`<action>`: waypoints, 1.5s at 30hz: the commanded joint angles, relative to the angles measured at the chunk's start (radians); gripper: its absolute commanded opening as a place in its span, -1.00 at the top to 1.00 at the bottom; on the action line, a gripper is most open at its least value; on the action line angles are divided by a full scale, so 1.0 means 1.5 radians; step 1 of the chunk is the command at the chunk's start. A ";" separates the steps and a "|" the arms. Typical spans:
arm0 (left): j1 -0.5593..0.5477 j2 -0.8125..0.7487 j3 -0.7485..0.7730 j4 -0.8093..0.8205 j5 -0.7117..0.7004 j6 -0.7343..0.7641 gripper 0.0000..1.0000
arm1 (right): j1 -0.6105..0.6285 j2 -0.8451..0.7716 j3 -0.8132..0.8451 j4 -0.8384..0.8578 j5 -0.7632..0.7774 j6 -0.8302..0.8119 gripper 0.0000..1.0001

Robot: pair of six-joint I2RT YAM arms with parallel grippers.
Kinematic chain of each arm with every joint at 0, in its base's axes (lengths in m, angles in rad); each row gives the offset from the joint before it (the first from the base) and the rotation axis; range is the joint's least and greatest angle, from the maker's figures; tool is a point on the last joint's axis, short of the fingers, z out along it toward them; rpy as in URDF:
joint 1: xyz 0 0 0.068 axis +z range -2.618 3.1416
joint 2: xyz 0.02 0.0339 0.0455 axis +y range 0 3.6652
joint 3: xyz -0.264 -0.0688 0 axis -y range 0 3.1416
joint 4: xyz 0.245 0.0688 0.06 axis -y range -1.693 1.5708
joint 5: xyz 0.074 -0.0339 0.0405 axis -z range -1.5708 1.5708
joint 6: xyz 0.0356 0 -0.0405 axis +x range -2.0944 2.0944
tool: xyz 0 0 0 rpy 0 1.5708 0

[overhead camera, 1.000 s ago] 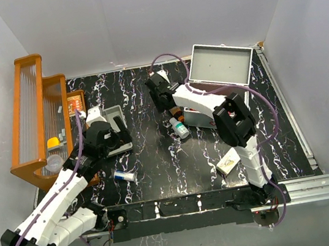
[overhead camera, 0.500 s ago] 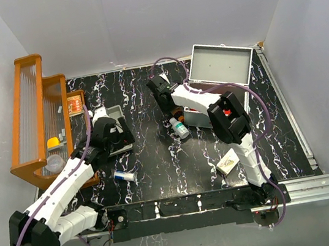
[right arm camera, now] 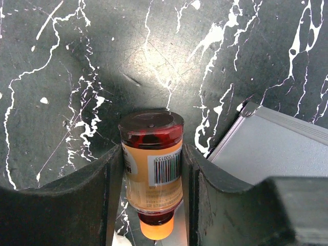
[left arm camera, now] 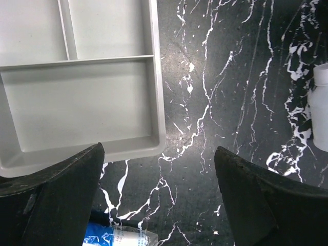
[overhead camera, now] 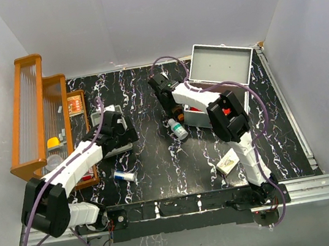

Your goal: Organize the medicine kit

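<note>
In the top view, the medicine kit is sitting in the upper right of the frame on the black marbled bench, its lid standing open. The right gripper is hanging just left of the kit, and the left gripper is reaching in at left of centre. A small white bottle is lying just below the right gripper.

In the left wrist view, the jaws are standing spread with nothing between them. They are hanging over the lower right corner of a divided grey tray (a blue-and-white tube is peeking in at the bottom edge).

In the right wrist view, the jaws are pinching an amber bottle with an orange cap, pressing on both of its sides. The kit's metal corner is showing at the right.
</note>
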 commanded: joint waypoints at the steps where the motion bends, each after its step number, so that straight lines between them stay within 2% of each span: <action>1: 0.005 0.035 0.037 -0.003 -0.027 0.017 -0.73 | -0.003 -0.052 0.021 0.050 0.002 -0.007 0.46; 5: 0.006 0.087 0.041 0.039 -0.003 0.031 -0.62 | -0.002 -0.147 -0.057 0.129 -0.012 0.012 0.47; 11: 0.006 0.167 0.068 0.059 0.039 0.043 -0.17 | -0.002 -0.254 -0.137 0.190 -0.041 0.054 0.46; 14: 0.006 0.176 0.075 0.069 0.099 0.049 0.10 | -0.002 -0.298 -0.178 0.207 -0.088 0.081 0.46; 17: 0.002 0.169 0.076 0.078 0.156 0.048 0.22 | -0.002 -0.337 -0.220 0.225 -0.135 0.105 0.46; 23: -0.020 0.185 0.064 0.086 0.192 0.062 0.45 | -0.003 -0.389 -0.273 0.245 -0.210 0.148 0.45; 36: -0.091 0.175 0.041 0.120 0.256 0.028 0.44 | -0.002 -0.419 -0.353 0.322 -0.323 0.236 0.48; 37: -0.091 0.160 0.036 0.117 0.252 0.018 0.35 | -0.001 -0.419 -0.361 0.337 -0.325 0.244 0.48; 39: -0.091 0.120 0.032 0.098 0.222 -0.020 0.03 | -0.001 -0.415 -0.381 0.380 -0.334 0.258 0.48; 41: -0.091 0.075 0.035 0.077 0.173 -0.047 -0.16 | -0.001 -0.400 -0.397 0.428 -0.346 0.272 0.47; 45: -0.090 -0.022 0.039 0.024 0.060 -0.100 -0.30 | 0.011 -0.338 -0.377 0.472 -0.345 0.285 0.47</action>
